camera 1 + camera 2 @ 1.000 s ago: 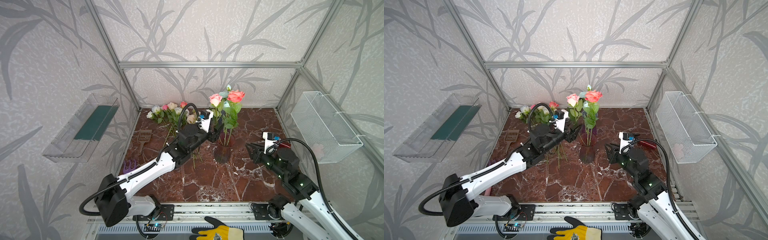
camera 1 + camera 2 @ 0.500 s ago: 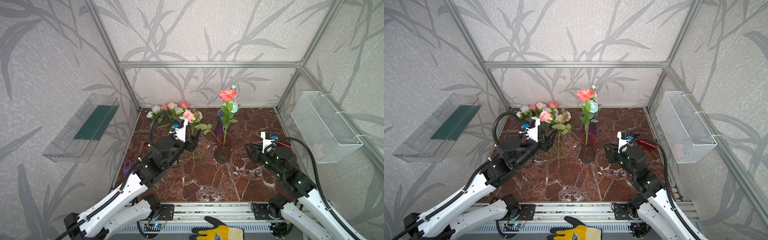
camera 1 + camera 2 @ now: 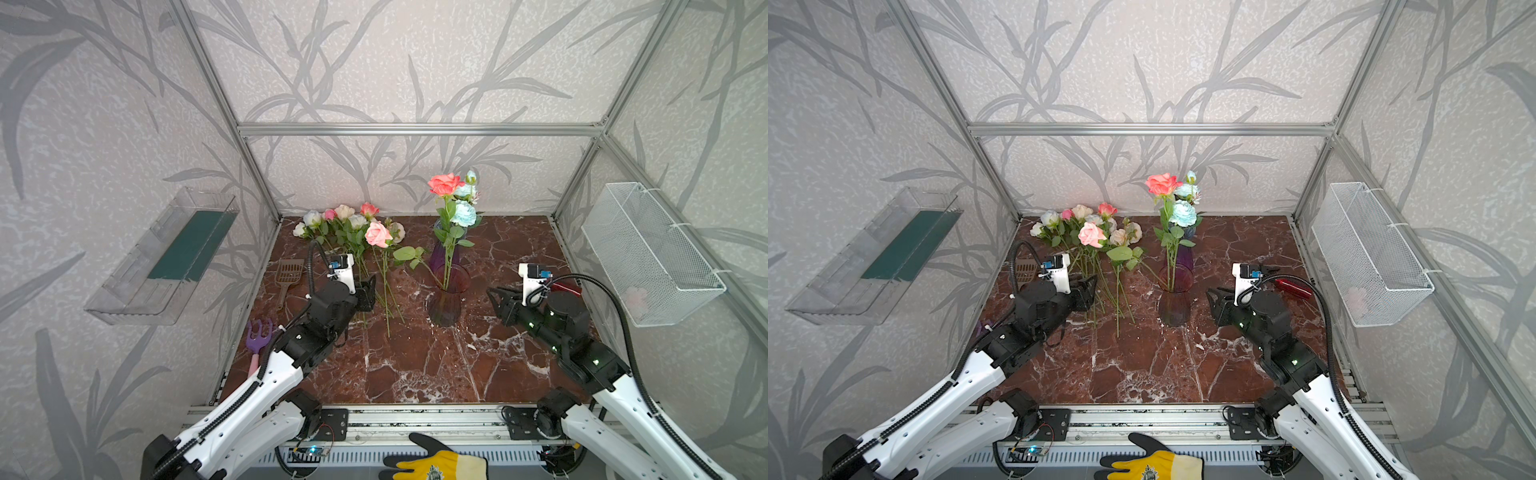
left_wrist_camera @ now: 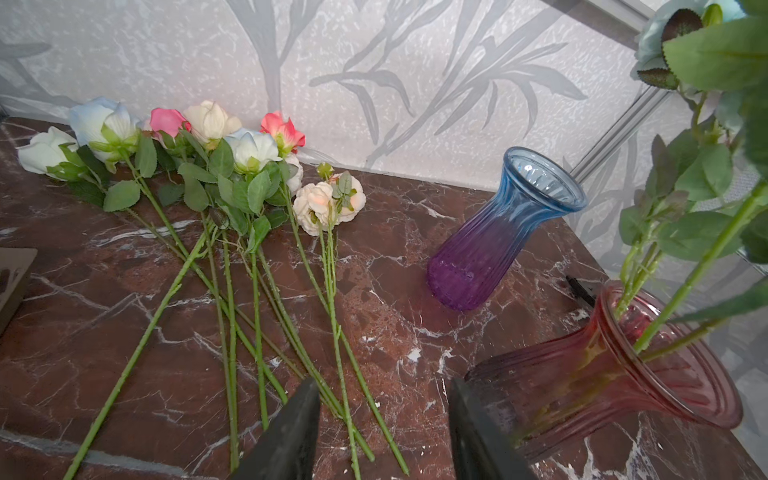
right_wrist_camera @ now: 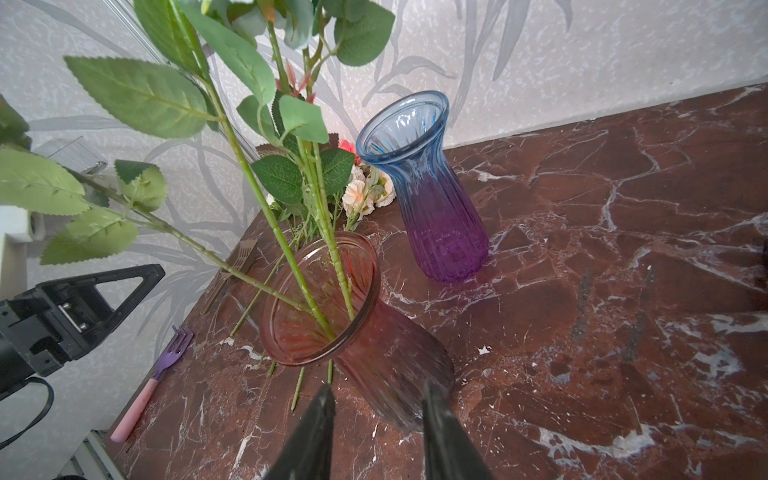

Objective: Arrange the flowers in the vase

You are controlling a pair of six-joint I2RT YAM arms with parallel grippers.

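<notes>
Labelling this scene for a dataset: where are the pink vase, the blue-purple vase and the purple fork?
pink vase (image 3: 444, 305): in a top view, lower body.
blue-purple vase (image 4: 494, 237): left wrist view, ribbed middle.
purple fork (image 3: 257, 340): in a top view, head below the tines.

- Both top views: from high above the front edge, looking down and inward over the whole marble tabletop (image 3: 415, 365) to the back wall (image 3: 415, 174); almost identical framing.
- Left wrist view: low, close, facing the lying flowers (image 4: 249, 187).
- Right wrist view: low, very close to the red vase (image 5: 395, 349).
- Both wrist views share the blue-purple vase (image 4: 490, 245).
</notes>
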